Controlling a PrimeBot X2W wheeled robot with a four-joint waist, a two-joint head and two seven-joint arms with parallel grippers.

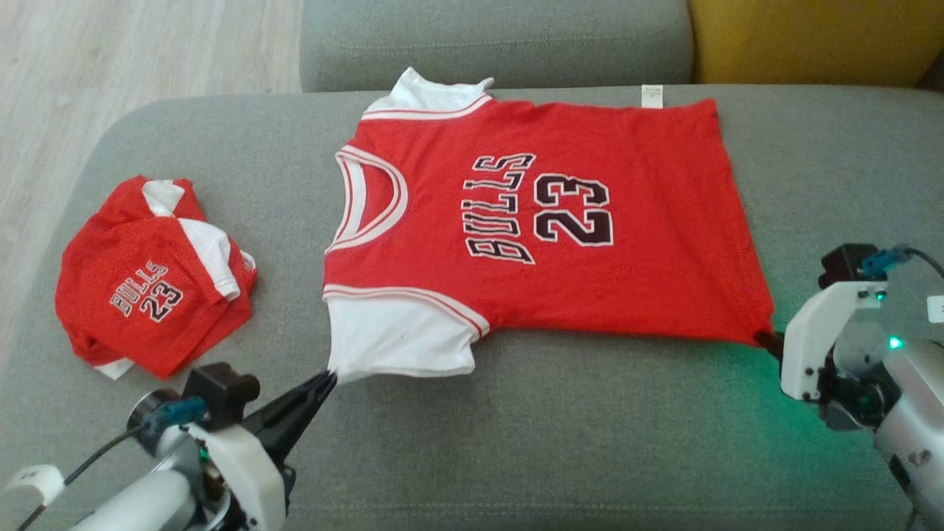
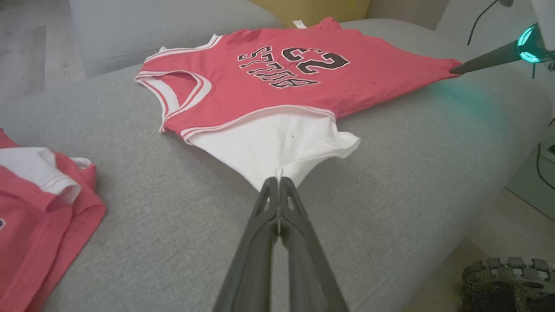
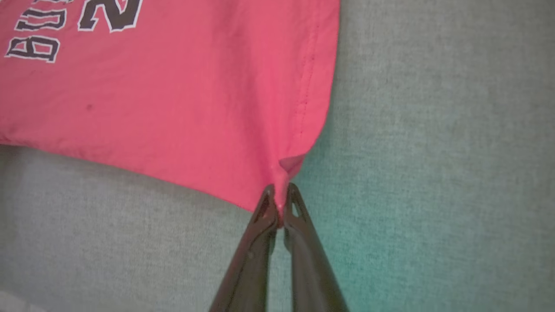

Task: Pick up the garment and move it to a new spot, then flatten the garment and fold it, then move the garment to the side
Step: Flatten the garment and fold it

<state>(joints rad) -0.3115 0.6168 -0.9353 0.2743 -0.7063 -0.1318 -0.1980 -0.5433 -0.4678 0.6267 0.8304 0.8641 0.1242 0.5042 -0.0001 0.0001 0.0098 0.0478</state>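
garment (image 1: 546,221) flat on grey sofa (image 1: 590,420)

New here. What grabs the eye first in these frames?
A red Bulls 23 jersey lies spread flat across the middle of the grey sofa. The left gripper is shut on its near white sleeve and the right gripper on its near hem corner. A second red jersey sits crumpled at the sofa's left end.

jersey (image 1: 560,221) spread across mid cushion (image 1: 575,428), free strip nearside, crumpled bundle (image 1: 147,295) left, backrest (image 1: 494,44) behind
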